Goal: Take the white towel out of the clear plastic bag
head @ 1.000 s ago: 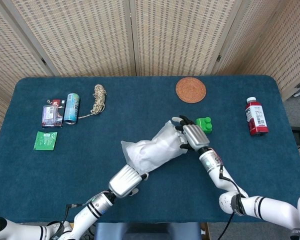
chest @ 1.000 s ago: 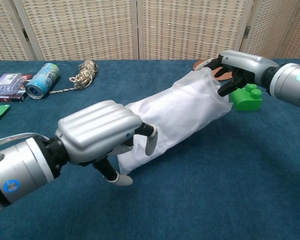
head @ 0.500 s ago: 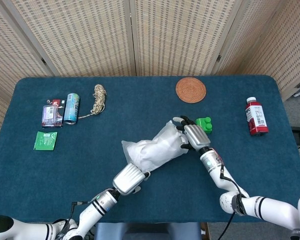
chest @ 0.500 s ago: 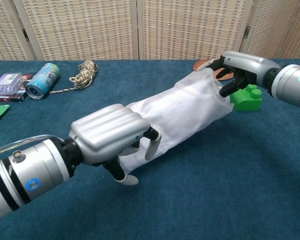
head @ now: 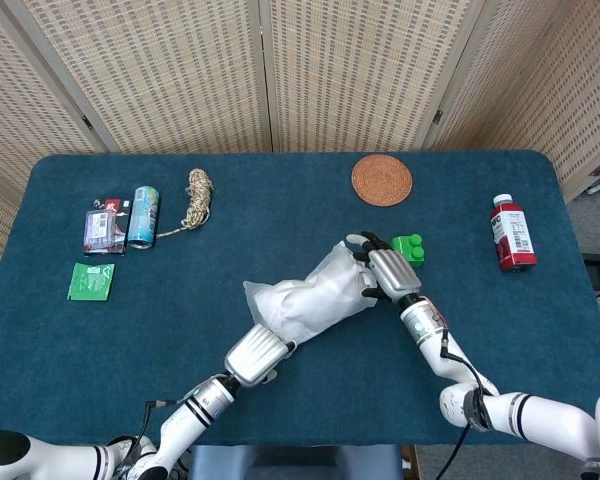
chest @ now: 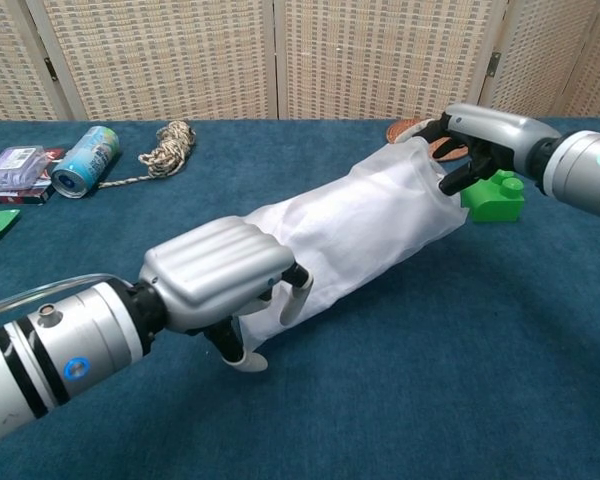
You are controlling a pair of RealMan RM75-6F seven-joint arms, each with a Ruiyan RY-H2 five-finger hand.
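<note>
The clear plastic bag (head: 310, 298) (chest: 360, 225) lies slanted at mid-table with the white towel (head: 290, 305) (chest: 325, 245) filling it. My right hand (head: 385, 272) (chest: 480, 135) grips the bag's far right end, holding it a little off the cloth. At the near left end is my left hand (head: 255, 355) (chest: 220, 285). Its fingers (chest: 295, 290) curl onto the top of that end and the thumb (chest: 242, 358) sits below the corner, with a gap left between them. The bag's mouth is hidden behind this hand.
A green block (head: 408, 248) (chest: 495, 195) sits just beyond my right hand, and a woven coaster (head: 382, 179) lies further back. A red bottle (head: 512, 232) lies at the right. A can (head: 143, 216), a rope coil (head: 198, 195), a small box (head: 104, 230) and a green packet (head: 91, 281) are at the left.
My left hand has moved forward and right until its fingers reach over the bag's near end. The right hand and the bag have hardly moved.
</note>
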